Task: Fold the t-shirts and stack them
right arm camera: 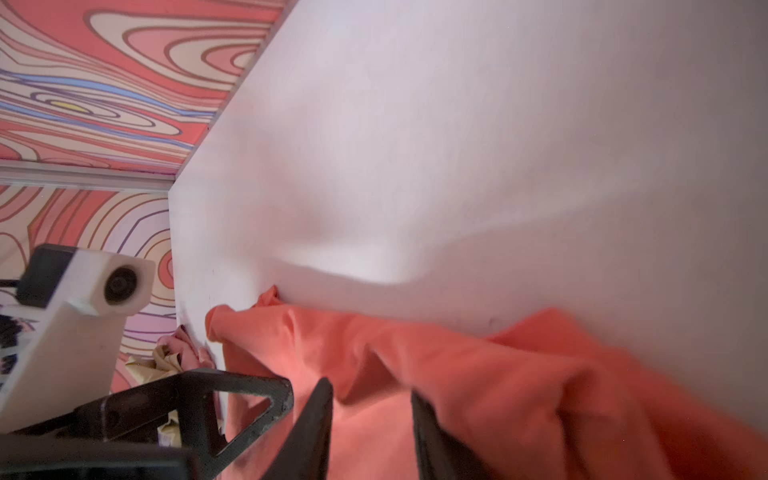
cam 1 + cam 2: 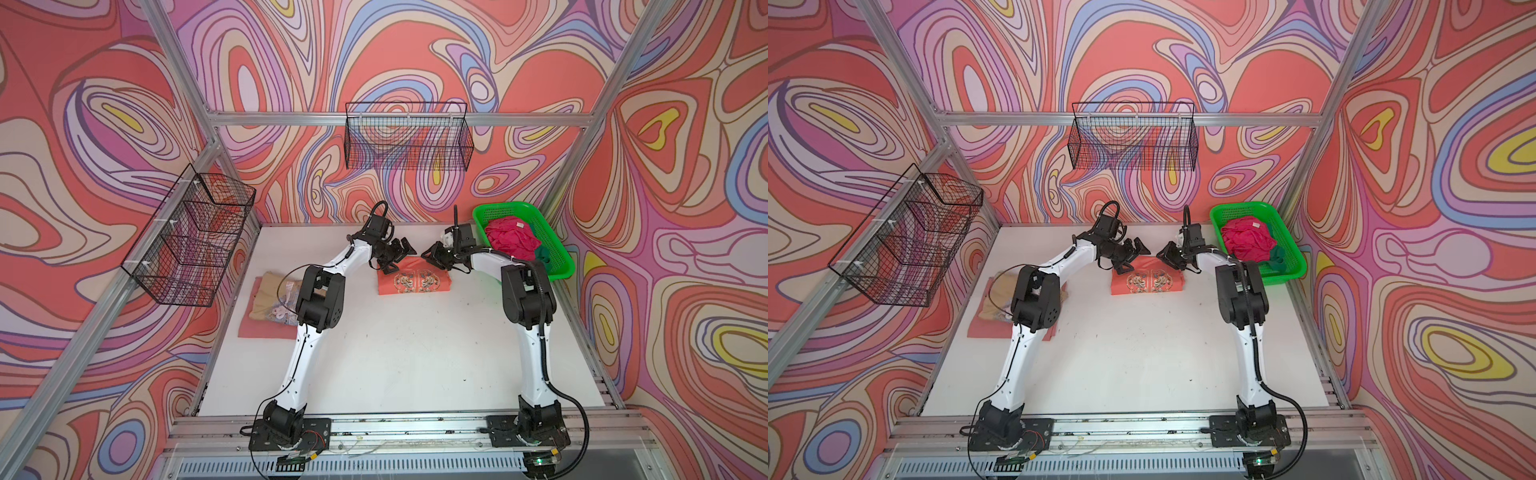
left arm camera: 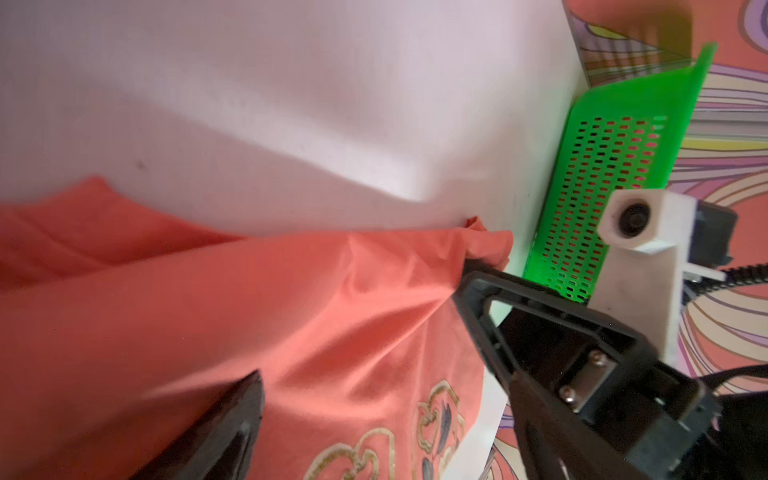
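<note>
Left tool (image 2: 399,261) hangs with jaws spread wide and nothing in them, over the 11 o'clock corner of the folded coral-orange t-shirt (image 2: 413,286). Right tool (image 2: 430,257) sits at that shirt's 1 o'clock corner, jaws part-way apart, loose cloth between them. The shirt lies print up toward 12 o'clock on the table (image 2: 395,357). At 2 o'clock a green basket (image 2: 559,266) holds the magenta t-shirt (image 2: 509,240) and dark green t-shirt (image 2: 542,254). At 9 o'clock the tan t-shirt (image 2: 266,299) lies on the salmon t-shirt (image 2: 262,330).
</note>
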You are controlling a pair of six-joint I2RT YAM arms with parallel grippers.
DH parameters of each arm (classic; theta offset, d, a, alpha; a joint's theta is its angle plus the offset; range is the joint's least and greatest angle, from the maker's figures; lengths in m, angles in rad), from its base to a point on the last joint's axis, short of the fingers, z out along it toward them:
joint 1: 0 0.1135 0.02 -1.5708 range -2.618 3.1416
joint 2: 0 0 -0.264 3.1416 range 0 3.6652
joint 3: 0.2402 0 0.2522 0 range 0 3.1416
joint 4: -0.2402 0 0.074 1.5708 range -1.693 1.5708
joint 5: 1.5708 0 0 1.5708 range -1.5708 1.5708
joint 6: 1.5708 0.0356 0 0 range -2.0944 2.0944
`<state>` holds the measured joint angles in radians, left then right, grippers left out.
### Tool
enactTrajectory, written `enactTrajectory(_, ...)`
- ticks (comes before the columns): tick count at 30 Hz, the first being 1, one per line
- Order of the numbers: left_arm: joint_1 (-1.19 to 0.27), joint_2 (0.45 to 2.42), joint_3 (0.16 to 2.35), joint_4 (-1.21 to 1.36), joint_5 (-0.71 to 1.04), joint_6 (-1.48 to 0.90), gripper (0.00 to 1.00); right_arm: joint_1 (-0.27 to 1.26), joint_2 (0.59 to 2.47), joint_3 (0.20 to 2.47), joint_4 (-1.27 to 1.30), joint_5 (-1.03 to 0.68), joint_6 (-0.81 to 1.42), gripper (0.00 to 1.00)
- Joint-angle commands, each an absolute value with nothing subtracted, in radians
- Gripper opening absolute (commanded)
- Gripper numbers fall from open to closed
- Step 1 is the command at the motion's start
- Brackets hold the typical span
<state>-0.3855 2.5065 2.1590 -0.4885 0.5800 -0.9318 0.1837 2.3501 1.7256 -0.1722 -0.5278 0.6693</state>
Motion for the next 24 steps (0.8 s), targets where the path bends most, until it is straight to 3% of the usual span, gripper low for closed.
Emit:
enactTrajectory(1,-0.357,2.542,2.203,-0.496,0.548,-0.936,0.94,0.159,2.412,1.778,-0.239,-0.47,0.624,0.43)
enactTrajectory(6,-0.351,2.507,2.192,-0.489,0.58,-0.952,0.96,0.165,2.31,1.699,-0.155,-0.523,0.625,0.52)
enactTrajectory(15,-0.377,2.128,1.692,-0.043,0.635,-1.132,0.98,0.192,2.017,1.351,0.114,-0.658,0.817,0.54)
enactTrajectory(24,-0.384,2.195,1.488,0.087,0.667,-1.23,0.96,0.255,2.061,1.155,0.289,-0.701,0.913,0.5)
